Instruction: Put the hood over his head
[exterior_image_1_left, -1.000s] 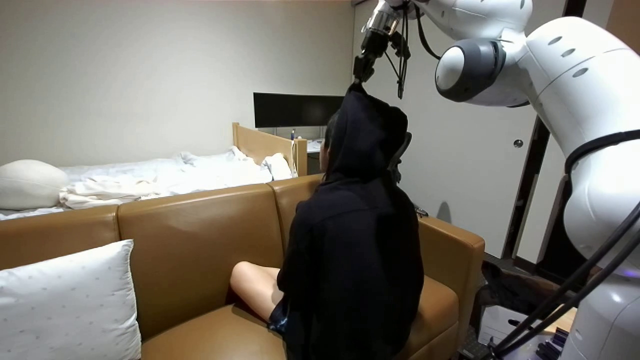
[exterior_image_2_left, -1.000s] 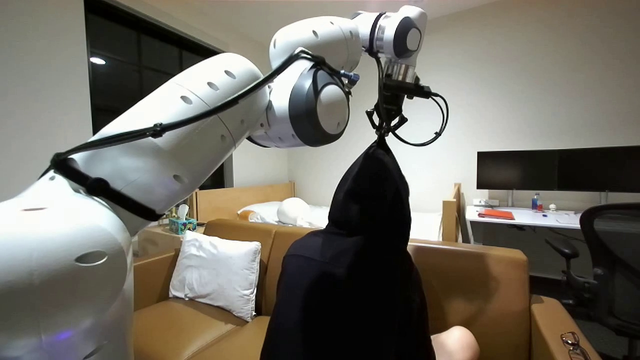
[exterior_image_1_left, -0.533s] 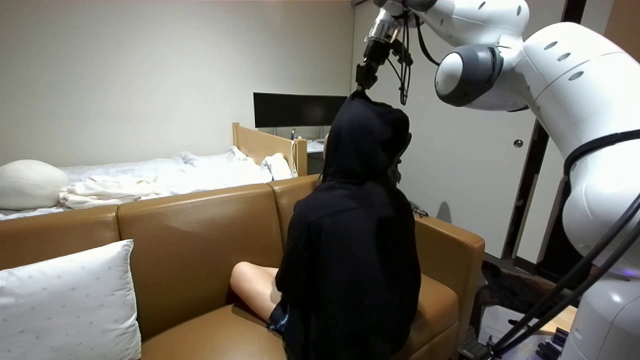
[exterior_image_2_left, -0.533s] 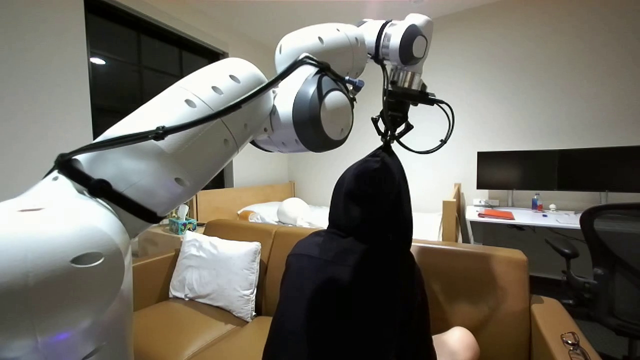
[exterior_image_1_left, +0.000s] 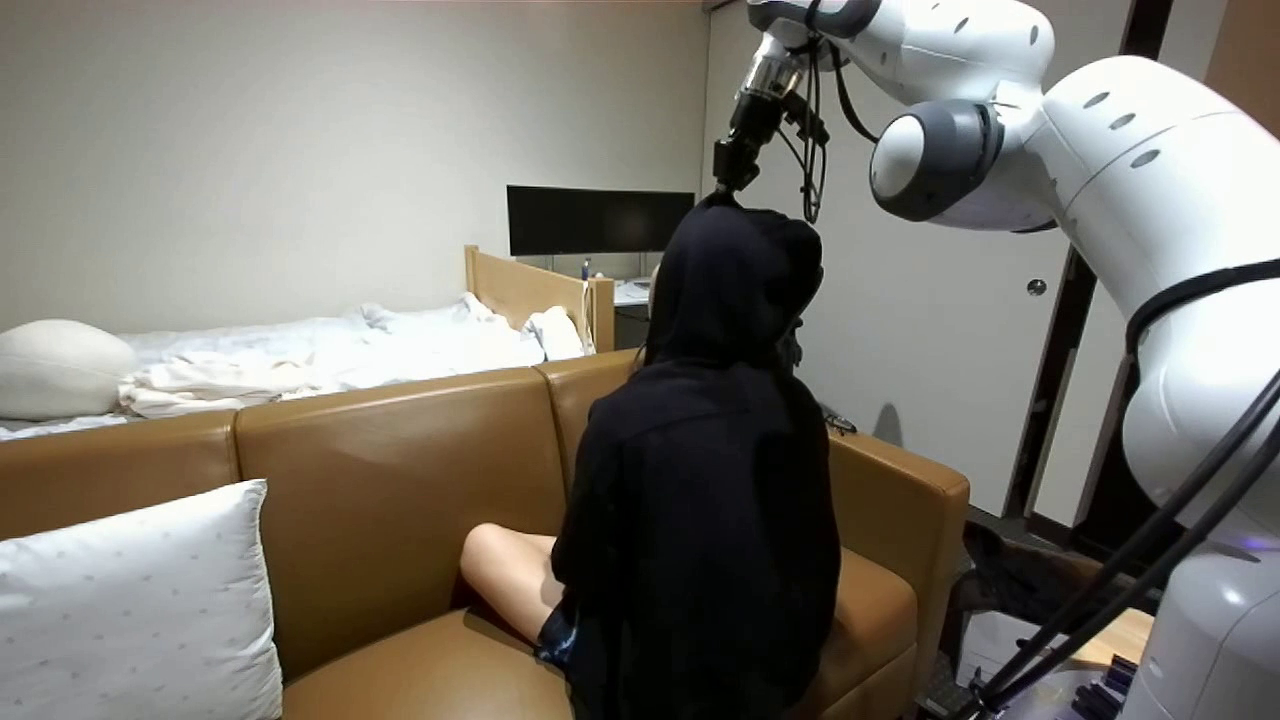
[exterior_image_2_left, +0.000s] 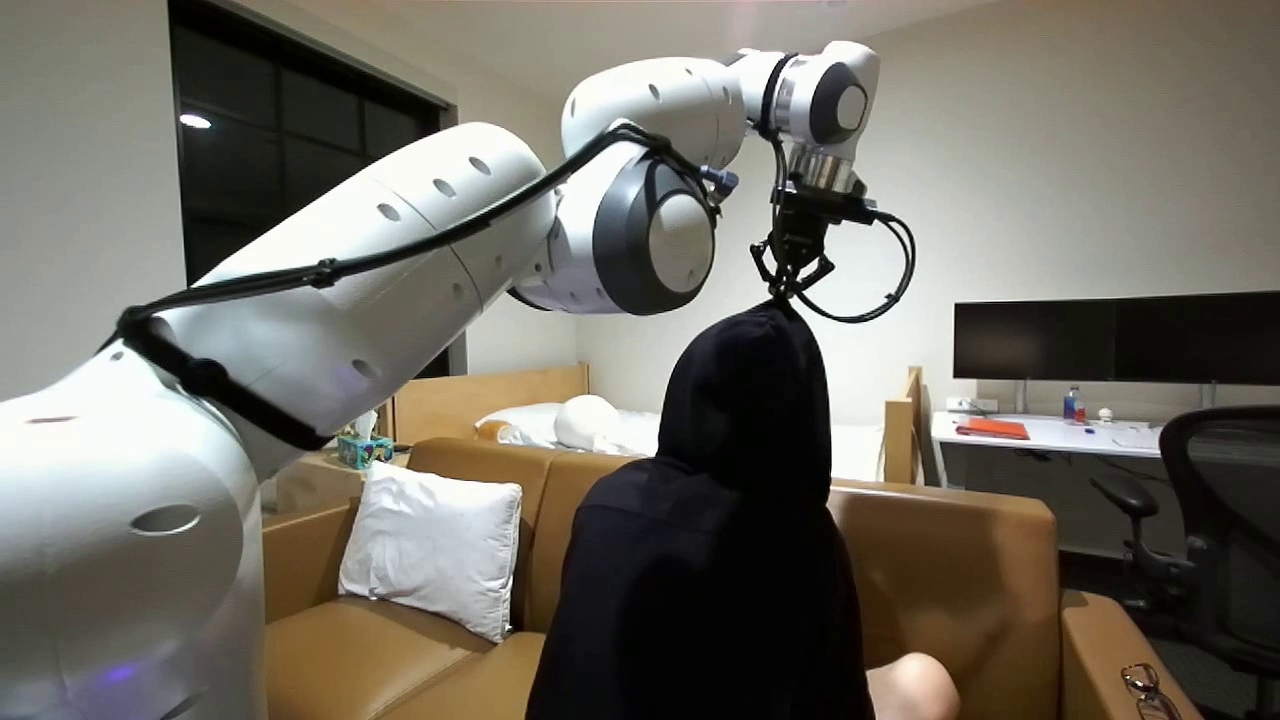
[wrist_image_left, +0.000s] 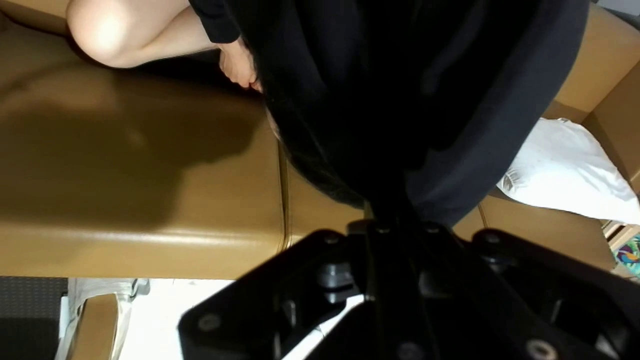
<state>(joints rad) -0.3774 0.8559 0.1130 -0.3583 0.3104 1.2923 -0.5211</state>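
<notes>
I've lowered the gripper (exterior_image_2_left: 782, 291), pinched closed on the hood (exterior_image_2_left: 742, 395), whose peak has slackened beneath it, so I judge release is close.

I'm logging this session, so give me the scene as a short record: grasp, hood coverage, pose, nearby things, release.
Grasp: tool shut on the peak of the black hood
Coverage: hood up over the back of the head
Pose: person on the brown sofa, back turned in both exterior views
Nearby: white cushion on the sofa, glasses on its armrest
Release: not yet done
</notes>
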